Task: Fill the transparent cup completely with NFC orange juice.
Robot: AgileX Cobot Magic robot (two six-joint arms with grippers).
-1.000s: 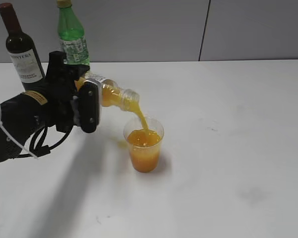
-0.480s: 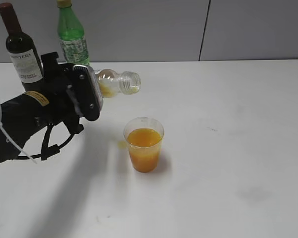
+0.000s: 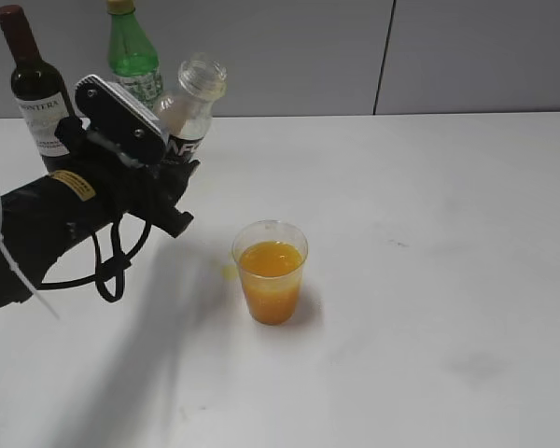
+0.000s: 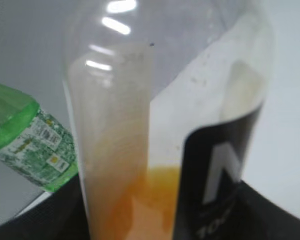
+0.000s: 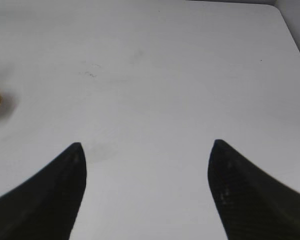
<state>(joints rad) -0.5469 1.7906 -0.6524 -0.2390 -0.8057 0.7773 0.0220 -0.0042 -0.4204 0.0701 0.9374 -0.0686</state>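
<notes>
At the back left of the white bench (image 3: 429, 280), a dark wine bottle (image 3: 35, 89) and a green soda bottle (image 3: 133, 56) stand close behind the left arm. Nothing blocks the transparent cup (image 3: 270, 272), which stands near the bench's middle, orange juice close below its rim. Left pincer (image 3: 149, 154) pinches the NFC bottle (image 3: 189, 107), held nearly upright with a little juice at its bottom. Right pincer (image 5: 146, 175) hangs spread above bare bench, gripping nothing.
</notes>
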